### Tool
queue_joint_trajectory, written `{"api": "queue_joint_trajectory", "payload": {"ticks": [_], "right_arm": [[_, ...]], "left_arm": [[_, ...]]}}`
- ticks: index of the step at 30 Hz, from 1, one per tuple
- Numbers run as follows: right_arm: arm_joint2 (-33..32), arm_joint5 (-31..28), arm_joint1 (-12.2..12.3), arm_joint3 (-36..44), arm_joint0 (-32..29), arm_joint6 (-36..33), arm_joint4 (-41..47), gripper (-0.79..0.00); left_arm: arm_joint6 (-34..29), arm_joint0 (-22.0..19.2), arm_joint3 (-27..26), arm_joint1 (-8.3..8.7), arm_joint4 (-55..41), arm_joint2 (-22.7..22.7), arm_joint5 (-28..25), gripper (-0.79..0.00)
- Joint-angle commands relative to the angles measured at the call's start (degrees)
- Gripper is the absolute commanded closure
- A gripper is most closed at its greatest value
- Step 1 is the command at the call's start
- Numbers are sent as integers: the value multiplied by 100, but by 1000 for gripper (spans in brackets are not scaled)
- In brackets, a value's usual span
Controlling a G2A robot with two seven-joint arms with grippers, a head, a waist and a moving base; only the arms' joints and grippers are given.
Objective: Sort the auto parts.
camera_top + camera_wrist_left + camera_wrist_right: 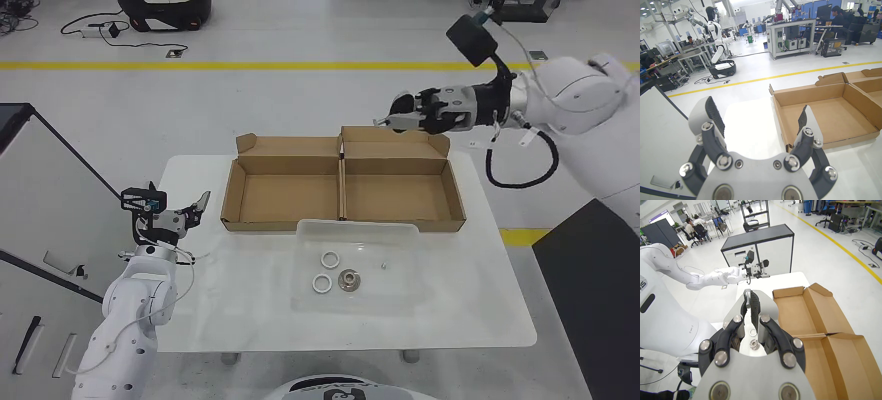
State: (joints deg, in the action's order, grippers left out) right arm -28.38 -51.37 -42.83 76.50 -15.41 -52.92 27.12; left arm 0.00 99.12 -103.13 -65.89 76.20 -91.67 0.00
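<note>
One bolt (747, 298) is clamped in the right gripper (749, 294) past the far flap of the right-hand cardboard box (400, 198). The left gripper (757, 103) is seen with fingers apart near the left edge of the table (480, 290). Two white rings (328, 259) and a nut (349, 279) are seen in the clear tray (392, 292).

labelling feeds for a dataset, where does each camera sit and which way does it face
Top view: on the robot overhead, looking down at the table; shows the left gripper and right gripper.
Left wrist view: on the left wrist, facing across the table to the left box; shows its own open gripper.
Right wrist view: on the right wrist, facing across the table toward the left gripper; its own gripper holds a bolt.
Shared: both wrist views show the left box.
</note>
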Motion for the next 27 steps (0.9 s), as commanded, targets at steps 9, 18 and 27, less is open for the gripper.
{"api": "queue_joint_trajectory", "payload": {"ticks": [9, 18, 27], "right_arm": [[207, 33, -80, -68, 173, -34, -31, 0], [207, 33, -80, -68, 173, -34, -31, 0], [116, 1291, -124, 99, 108, 281, -1255, 0]], "left_arm": [[0, 0, 0, 0, 0, 0, 0, -785], [0, 0, 0, 0, 0, 0, 0, -785], [0, 0, 0, 0, 0, 0, 0, -785]]}}
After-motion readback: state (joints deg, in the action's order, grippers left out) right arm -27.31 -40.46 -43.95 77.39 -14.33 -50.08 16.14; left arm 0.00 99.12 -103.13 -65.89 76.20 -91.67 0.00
